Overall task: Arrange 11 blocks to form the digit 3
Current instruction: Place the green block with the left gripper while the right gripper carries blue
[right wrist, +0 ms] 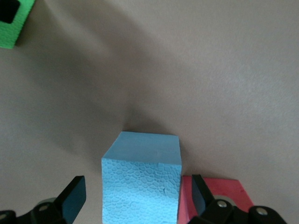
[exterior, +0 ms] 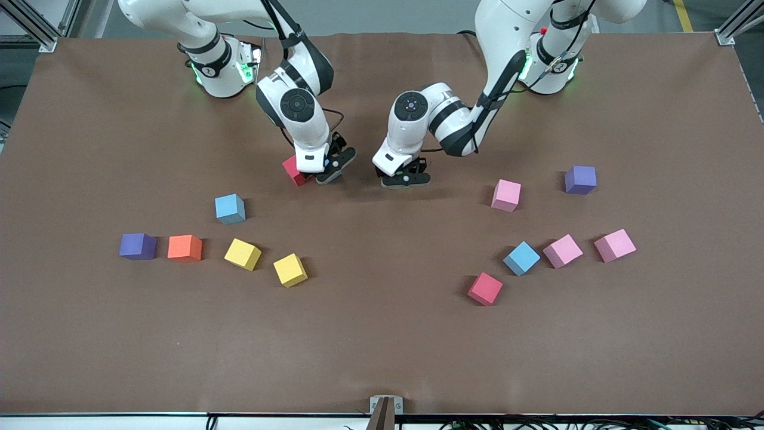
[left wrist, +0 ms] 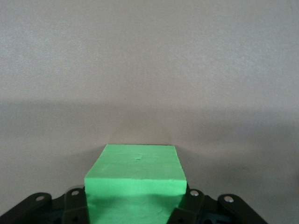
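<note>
Your left gripper (left wrist: 135, 205) clamps the small matte green cube (left wrist: 135, 175); your right gripper (right wrist: 140, 198), fingers apart, straddles a light blue cube (right wrist: 142, 179) touching the red one (right wrist: 219, 191). Next, seat green alongside on the worktop (exterior: 382, 358).

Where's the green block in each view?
Front view: not visible; the left pincer, mid-table, covers it.
Left wrist view: green block low in the picture's centre, clamped by that pincer.
Right wrist view: in a corner, cut by the picture's edge.
Shared landmark: the left pincer gripping it.

Two purple cubes (exterior: 138, 246) (exterior: 581, 180) sit on the brown table (exterior: 382, 346).
</note>
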{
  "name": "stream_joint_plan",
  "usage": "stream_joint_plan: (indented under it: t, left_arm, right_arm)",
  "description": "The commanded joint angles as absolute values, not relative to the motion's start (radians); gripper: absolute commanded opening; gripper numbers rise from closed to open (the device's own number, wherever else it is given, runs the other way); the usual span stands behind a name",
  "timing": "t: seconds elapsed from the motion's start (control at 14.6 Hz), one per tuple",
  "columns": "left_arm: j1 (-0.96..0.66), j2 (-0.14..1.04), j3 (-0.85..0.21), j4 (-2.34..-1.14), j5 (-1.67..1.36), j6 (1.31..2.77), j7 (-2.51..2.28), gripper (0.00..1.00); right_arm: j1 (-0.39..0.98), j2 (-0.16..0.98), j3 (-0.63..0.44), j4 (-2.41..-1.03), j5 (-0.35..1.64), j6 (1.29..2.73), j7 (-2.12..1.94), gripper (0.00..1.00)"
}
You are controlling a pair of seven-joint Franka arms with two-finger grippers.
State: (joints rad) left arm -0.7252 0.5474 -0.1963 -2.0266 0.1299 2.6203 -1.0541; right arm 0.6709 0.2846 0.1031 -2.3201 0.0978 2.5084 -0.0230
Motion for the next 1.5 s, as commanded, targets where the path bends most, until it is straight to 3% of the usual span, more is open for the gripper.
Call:
stream_joint_plan:
  t: [0.0, 0.21, 0.27, 0.41, 0.48, 0.55, 0.62, 0.68, 0.75, 1.03, 1.23, 1.44]
  left_arm:
    - [-0.738, 0.572, -0.198, -2.014, 0.178, 2.638, -1.072, 0.27]
    - [-0.755, 0.586, -0.198, -1.999, 0.179, 2.634, -1.071, 0.28]
    - [-0.756, 0.587, -0.199, -1.993, 0.179, 2.632, -1.071, 0.3]
    - [-0.758, 0.597, -0.199, -1.977, 0.179, 2.631, -1.071, 0.32]
    - [-0.762, 0.598, -0.199, -1.976, 0.179, 2.631, -1.071, 0.38]
    - [-0.762, 0.6, -0.199, -1.974, 0.179, 2.631, -1.071, 0.49]
    - [-0.762, 0.598, -0.199, -1.974, 0.179, 2.631, -1.071, 0.66]
    - [-0.762, 0.6, -0.199, -1.974, 0.179, 2.631, -1.074, 0.93]
    - [-0.762, 0.597, -0.199, -1.974, 0.179, 2.631, -1.071, 1.0]
    - [-0.759, 0.56, -0.199, -1.974, 0.179, 2.616, -1.071, 1.0]
    - [-0.75, 0.509, -0.199, -1.95, 0.179, 2.534, -1.068, 1.0]
    - [-0.721, 0.434, -0.189, -1.936, 0.179, 2.467, -1.054, 1.0]
  right_arm:
    - [0.692, 0.278, 0.101, -2.341, 0.11, 2.531, 0.009, 1.0]
    - [0.692, 0.291, 0.101, -2.341, 0.11, 2.543, 0.009, 0.99]
    - [0.693, 0.299, 0.101, -2.341, 0.11, 2.555, 0.009, 0.93]
    - [0.693, 0.304, 0.101, -2.341, 0.109, 2.559, 0.008, 0.74]
    - [0.693, 0.304, 0.101, -2.341, 0.109, 2.559, 0.002, 0.67]
    - [0.693, 0.304, 0.101, -2.341, 0.101, 2.559, 0.002, 0.37]
    - [0.692, 0.302, 0.1, -2.338, 0.101, 2.559, 0.002, 0.37]
    - [0.69, 0.299, 0.1, -2.336, 0.101, 2.554, 0.008, 0.37]
    - [0.683, 0.29, 0.098, -2.335, 0.107, 2.546, 0.018, 0.37]
    - [0.675, 0.261, 0.091, -2.278, 0.109, 2.494, 0.242, 0.34]
    - [0.67, 0.264, 0.089, -2.188, 0.109, 2.398, 0.482, 0.27]
    - [0.622, 0.258, 0.069, -2.152, 0.103, 2.364, 0.572, 0.27]
